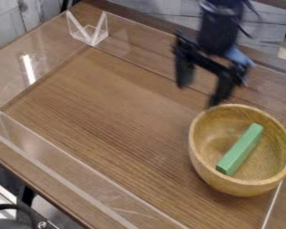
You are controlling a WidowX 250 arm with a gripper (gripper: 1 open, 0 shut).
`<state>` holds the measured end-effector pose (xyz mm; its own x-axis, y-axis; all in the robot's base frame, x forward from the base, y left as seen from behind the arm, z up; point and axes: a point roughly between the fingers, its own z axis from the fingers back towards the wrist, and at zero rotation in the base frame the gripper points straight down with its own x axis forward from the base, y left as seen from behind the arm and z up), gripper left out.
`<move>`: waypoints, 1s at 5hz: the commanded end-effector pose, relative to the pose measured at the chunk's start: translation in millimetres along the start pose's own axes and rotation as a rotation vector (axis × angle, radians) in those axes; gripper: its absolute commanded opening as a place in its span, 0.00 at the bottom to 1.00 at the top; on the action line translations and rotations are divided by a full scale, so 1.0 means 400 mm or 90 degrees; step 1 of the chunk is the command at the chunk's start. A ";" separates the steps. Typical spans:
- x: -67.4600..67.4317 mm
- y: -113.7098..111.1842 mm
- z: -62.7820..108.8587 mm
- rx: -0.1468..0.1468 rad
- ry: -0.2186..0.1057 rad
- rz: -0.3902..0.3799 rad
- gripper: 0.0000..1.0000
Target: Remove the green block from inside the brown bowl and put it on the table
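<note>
From where I stood, the gripper (pixel 213 77) hung above the table (pixel 97 125), just beyond the far rim of the brown bowl (pixel 243 148), with its two dark fingers apart and nothing between them. It looked blurred, so its exact pose was hard to read. The green block (pixel 239 148) lay inside the bowl, slanted along the curved inner wall and not flat on the bottom. I judged that this slant was the main danger: if the fingers came down not aligned with the bar, they could push it sideways along the smooth wood and it would slip away. A finger could also strike the thick rim and shift the whole bowl. The block was a plain bright green bar with sharp edges, and it looked hard. The bowl was round, light tan wood with visible grain. The tabletop was darker wood grain, bordered by low clear walls (pixel 62 192).
</note>
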<state>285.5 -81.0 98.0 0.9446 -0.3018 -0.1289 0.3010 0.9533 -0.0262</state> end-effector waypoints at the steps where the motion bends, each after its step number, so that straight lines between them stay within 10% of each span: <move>1: 0.049 -0.120 0.010 0.015 -0.056 -0.113 1.00; 5: 0.116 -0.148 -0.112 0.020 -0.086 -0.154 1.00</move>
<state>297.0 -147.1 33.5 0.8507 -0.5233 -0.0495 0.5233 0.8520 -0.0140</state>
